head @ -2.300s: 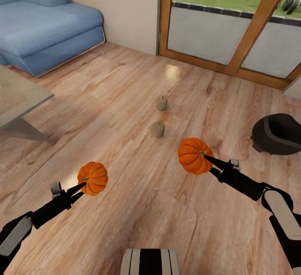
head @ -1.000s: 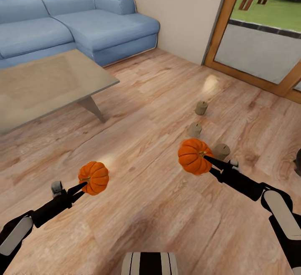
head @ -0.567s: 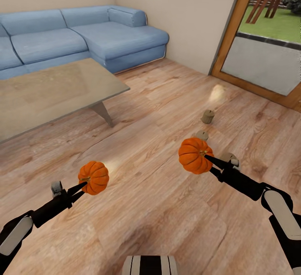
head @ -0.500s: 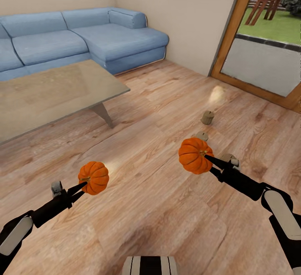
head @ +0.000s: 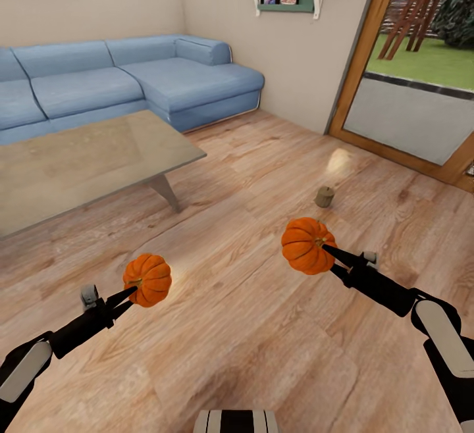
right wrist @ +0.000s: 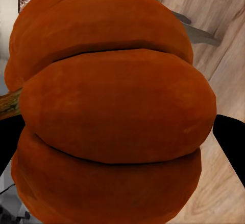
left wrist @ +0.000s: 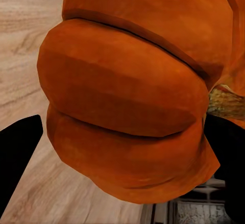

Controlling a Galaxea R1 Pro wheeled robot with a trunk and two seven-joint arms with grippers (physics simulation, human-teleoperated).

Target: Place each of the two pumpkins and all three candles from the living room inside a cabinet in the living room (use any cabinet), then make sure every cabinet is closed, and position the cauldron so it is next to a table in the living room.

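Both arms reach forward over a wooden floor, each carrying a pumpkin clear of the ground. The left gripper [head: 129,291] pinches the smaller pumpkin [head: 147,280] between its dark fingers [left wrist: 15,152], which press on opposite sides of the ribbed body. The right gripper [head: 327,252] pinches the larger pumpkin [head: 306,245] the same way, its fingertips [right wrist: 232,144] showing at either edge of the fruit. Each pumpkin sits at the very tip of its gripper, and the stem [left wrist: 224,101] of the smaller one juts sideways past one finger, so its short stem-to-base axis runs roughly across the gripper rather than upright; the larger one's stem [right wrist: 7,104] juts sideways past one finger. The likely trouble is slippage: the round, ribbed skins are held only at the fingertips, so a jolt while the base rolls could let one twist free and drop. One candle [head: 324,197] stands on the floor ahead of the right gripper, where the base could knock it over. The coffee table [head: 85,163] lies ahead of the left gripper, with a blue sofa [head: 131,84] beyond it.
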